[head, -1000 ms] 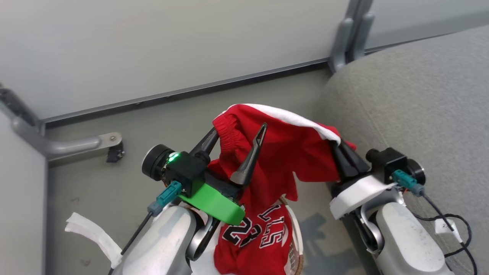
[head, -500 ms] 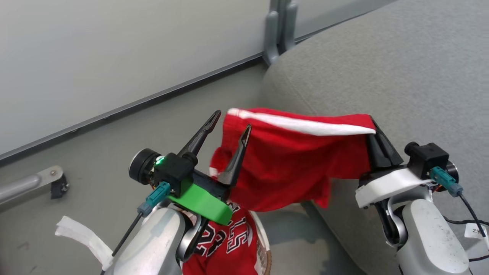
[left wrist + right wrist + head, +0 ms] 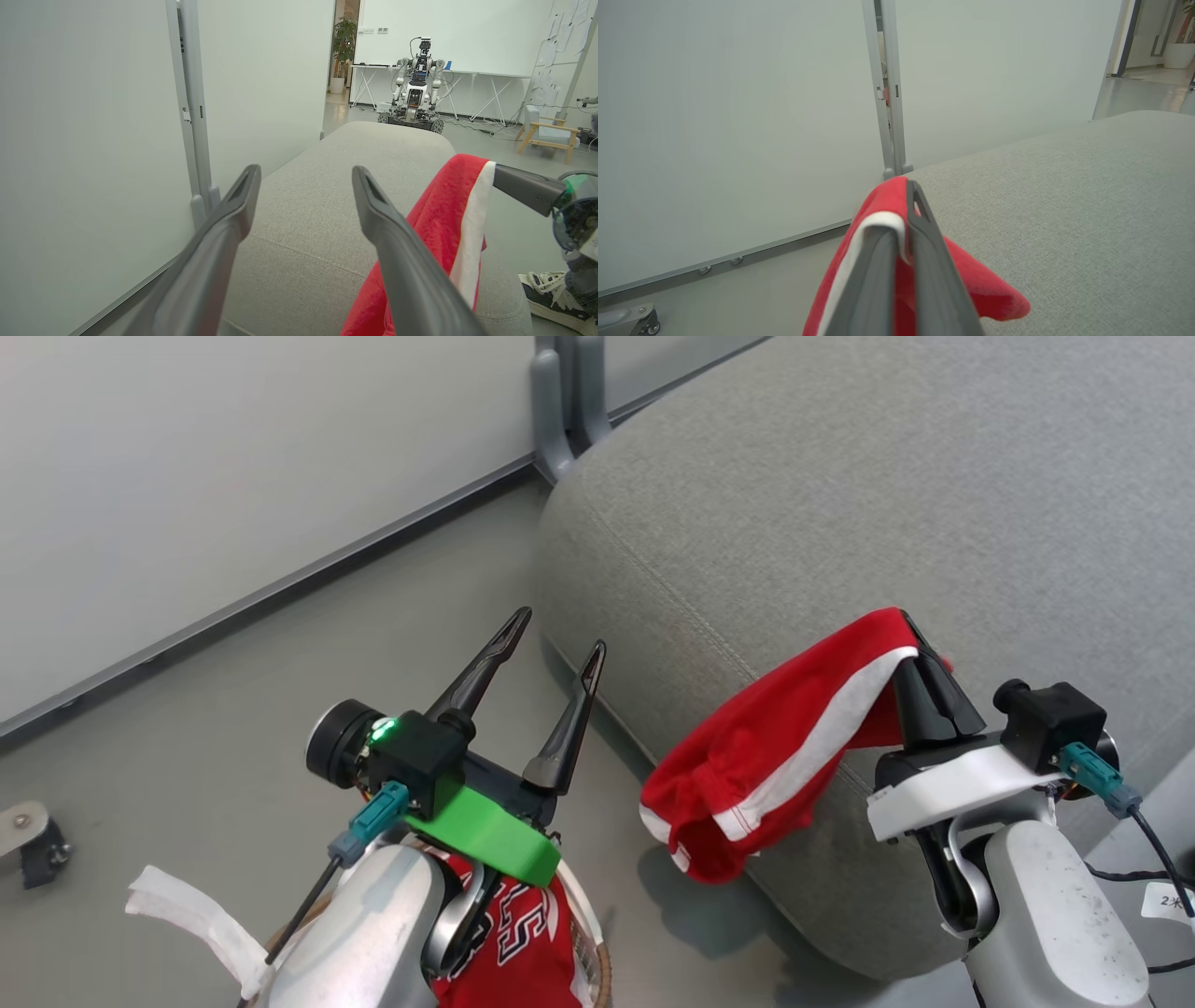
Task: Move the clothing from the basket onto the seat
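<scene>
We are counting two red garments, one striped piece [image 3: 780,761] and one lettered jersey [image 3: 513,943]; one basket [image 3: 588,933]; one grey seat [image 3: 840,504]; two grippers, the left gripper [image 3: 560,630] and the right gripper [image 3: 904,621]; one distant robot [image 3: 416,88].

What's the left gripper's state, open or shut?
Open: the left gripper has its fingers spread apart, with nothing between them.

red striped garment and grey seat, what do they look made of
The red striped garment looks like soft matte knit fabric, fibre unclear: it hangs limp in folds, with stitched hems. The grey seat looks like coarse woven upholstery over padding: flecked weave, a seam line and a rounded edge.
</scene>
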{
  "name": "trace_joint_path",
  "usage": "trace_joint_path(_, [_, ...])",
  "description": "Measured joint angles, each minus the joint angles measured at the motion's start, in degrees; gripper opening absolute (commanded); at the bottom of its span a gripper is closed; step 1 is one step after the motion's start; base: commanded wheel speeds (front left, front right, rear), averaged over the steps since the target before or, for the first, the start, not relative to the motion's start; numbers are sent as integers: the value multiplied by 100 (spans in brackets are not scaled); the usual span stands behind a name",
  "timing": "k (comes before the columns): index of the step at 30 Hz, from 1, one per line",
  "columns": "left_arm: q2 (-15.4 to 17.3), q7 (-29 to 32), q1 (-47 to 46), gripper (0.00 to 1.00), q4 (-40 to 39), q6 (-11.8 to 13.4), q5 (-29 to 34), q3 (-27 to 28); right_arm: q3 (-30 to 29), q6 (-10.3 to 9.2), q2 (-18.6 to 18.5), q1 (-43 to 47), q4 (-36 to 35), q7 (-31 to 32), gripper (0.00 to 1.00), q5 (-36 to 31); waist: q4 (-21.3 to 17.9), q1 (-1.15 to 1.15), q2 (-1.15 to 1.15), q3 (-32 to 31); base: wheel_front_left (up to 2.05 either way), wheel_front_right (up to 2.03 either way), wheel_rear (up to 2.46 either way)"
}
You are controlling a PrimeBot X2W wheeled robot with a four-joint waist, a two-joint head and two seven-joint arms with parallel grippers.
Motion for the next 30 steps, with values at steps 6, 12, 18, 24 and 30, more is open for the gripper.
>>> trace_joint_path(6, [30,-1,-20,100,-33,0,8,-36,-34,0,1,-12,-70,0,0,84,-294,0,0,111,0,0,0])
trace_joint_path(12, [64,-1,-146,100,-26,0,8,-176,-185,1,2,-143,-167,0,0,51,-411,0,0,325,0,0,0])
trace_joint_path(18, [156,-1,-211,100,-35,0,-5,-265,-200,1,0,-647,-205,0,0,-305,-449,0,0,579,0,0,0])
trace_joint_path(24, [265,-1,-402,100,-149,0,2,-515,-371,1,-105,-1551,-102,0,0,-875,-418,0,0,909,0,0,0])
trace_joint_path(30, [417,-1,-741,100,-210,0,1,-772,-619,1,-725,-2564,113,0,0,-1102,-233,0,0,1358,0,0,0])
